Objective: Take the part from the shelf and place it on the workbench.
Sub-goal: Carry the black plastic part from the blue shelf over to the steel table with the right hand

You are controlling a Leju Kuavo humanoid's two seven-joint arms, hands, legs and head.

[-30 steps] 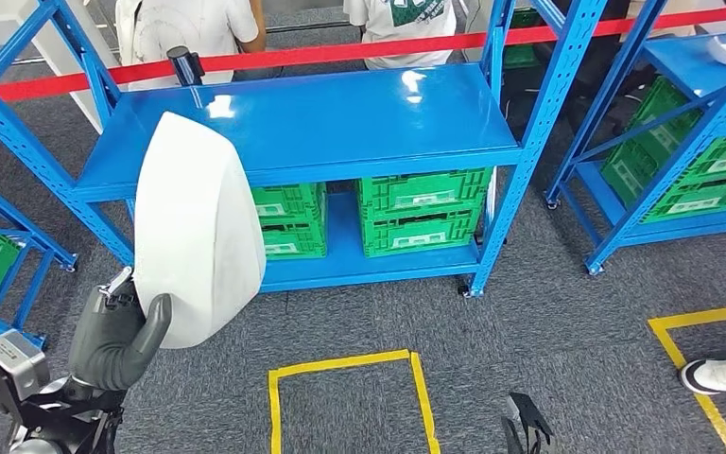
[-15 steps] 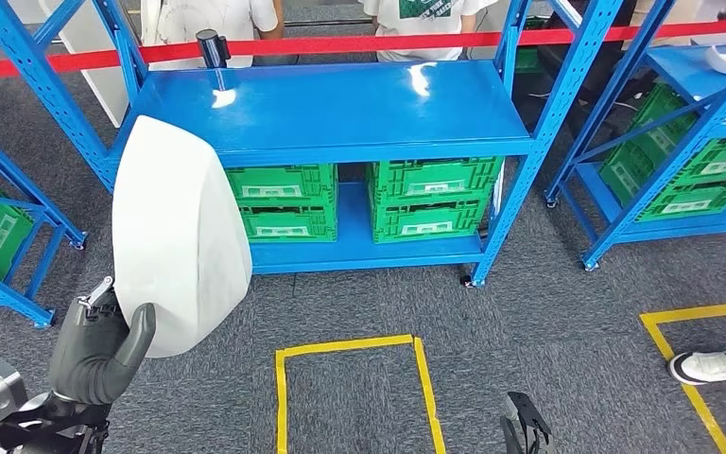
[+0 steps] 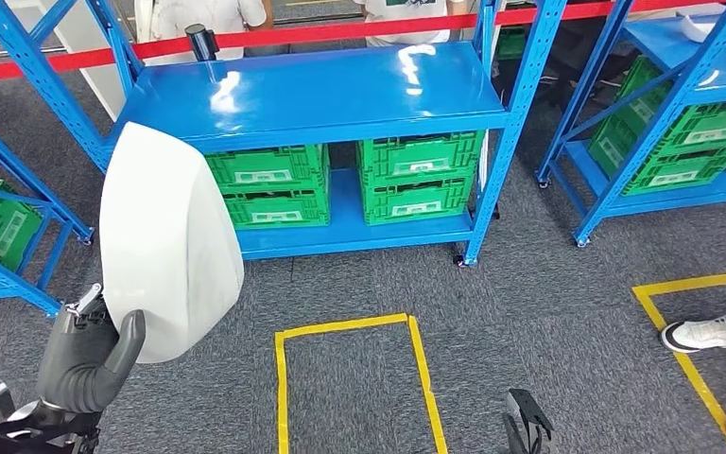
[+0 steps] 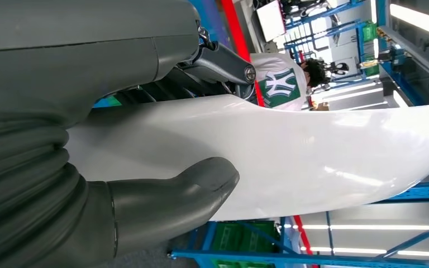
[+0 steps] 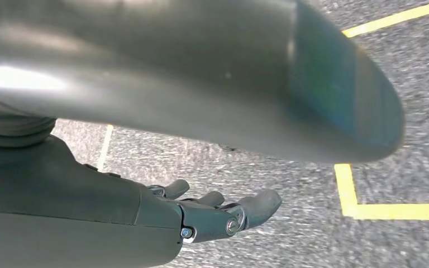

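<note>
The whole view has shifted since the earlier frames, so the camera moved; the blue shelf (image 3: 321, 95) now sits slightly higher and leftward. The white part (image 3: 165, 248) stands upright in front of the shelf's left end, gripped at its lower edge by the left hand (image 3: 85, 357). The right hand (image 5: 223, 215) hangs over the grey floor (image 3: 548, 322), fingers loosely extended, holding nothing.

Green crates (image 3: 340, 184) under blue rack; yellow floor tape (image 3: 350, 326); red barrier tape (image 3: 340, 31).
</note>
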